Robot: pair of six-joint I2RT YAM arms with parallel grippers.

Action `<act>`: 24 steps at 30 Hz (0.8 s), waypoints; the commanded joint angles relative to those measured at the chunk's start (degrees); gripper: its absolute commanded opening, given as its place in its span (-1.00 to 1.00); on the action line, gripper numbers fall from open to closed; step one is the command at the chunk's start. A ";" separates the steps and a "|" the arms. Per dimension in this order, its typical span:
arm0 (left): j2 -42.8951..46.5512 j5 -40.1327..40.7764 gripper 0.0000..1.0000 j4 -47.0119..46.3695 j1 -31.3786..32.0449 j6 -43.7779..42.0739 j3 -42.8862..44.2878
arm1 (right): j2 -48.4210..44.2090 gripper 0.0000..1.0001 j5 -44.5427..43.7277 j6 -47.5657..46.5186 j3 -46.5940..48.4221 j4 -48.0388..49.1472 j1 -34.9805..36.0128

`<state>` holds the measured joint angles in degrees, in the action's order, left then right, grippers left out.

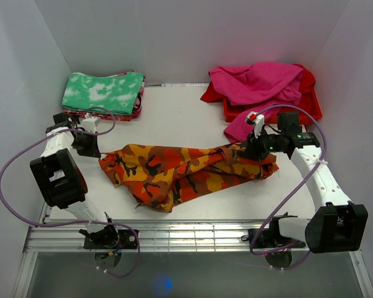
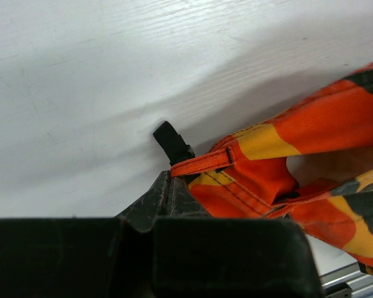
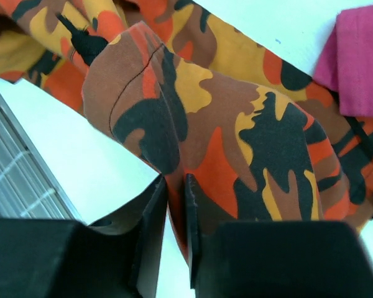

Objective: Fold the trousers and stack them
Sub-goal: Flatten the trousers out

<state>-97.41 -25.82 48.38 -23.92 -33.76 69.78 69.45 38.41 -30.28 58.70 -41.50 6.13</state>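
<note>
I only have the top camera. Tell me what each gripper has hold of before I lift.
Observer: In the left wrist view, the left gripper is shut on the trousers at the waistband, right by an orange belt loop.
Operator: Now check the right one.
Observer: In the right wrist view, the right gripper pinches a fold of the same camouflage cloth, which runs down between its fingers.
</note>
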 commanded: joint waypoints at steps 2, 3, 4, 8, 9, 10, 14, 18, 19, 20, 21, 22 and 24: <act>1.87 4.64 -1.00 -3.38 -1.13 -2.63 0.54 | 0.59 -0.49 0.87 -0.30 0.72 -1.13 -2.79; 1.87 4.64 -1.00 -3.47 -1.13 -2.80 0.45 | 0.95 -0.74 1.05 -0.30 0.80 -1.04 -2.79; 1.69 4.56 -1.00 -3.47 -1.13 -2.80 0.45 | 1.12 -0.84 1.14 -0.13 0.89 -1.13 -2.97; 1.52 5.52 -1.00 -3.64 -1.13 -3.33 0.62 | 2.09 -0.84 1.75 0.92 1.07 -0.78 -3.05; 1.52 5.78 -1.00 -4.08 -1.13 -3.51 0.54 | 2.18 -0.84 1.32 1.10 1.59 -0.69 -3.40; 1.52 5.96 -1.00 -4.08 -1.13 -3.68 0.62 | 2.27 -0.84 1.23 1.45 1.94 -0.61 -3.75; 1.43 6.40 -1.00 -4.00 -1.30 -4.30 1.06 | 4.02 -0.85 1.49 3.73 4.14 -0.17 -8.76; 1.43 4.74 -1.00 -2.77 -1.92 -4.21 5.17 | 4.29 -0.85 2.54 7.85 5.90 3.78 -17.80; 1.60 3.43 -1.00 -1.81 -2.00 -3.95 6.15 | 4.38 -0.85 3.15 8.57 7.03 5.27 -21.56; 1.78 2.80 -1.00 -1.19 -2.01 -3.95 7.29 | 4.38 -0.85 3.68 9.10 7.65 5.89 -23.34; 1.95 2.01 -1.00 -0.84 -2.01 -3.95 8.35 | 4.46 -0.85 4.03 9.54 8.36 6.42 -25.18; 2.22 0.96 -1.00 -0.05 -2.01 -3.95 10.36 | 4.47 -0.85 5.08 10.41 9.06 7.04 -28.42; 2.75 0.34 -1.00 0.49 -2.09 -3.51 12.21 | 4.73 -0.84 6.49 11.12 11.17 8.53 -31.34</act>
<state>-97.47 -22.61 48.93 -25.28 -36.84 77.28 74.46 40.91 -22.33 65.28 -37.67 -21.23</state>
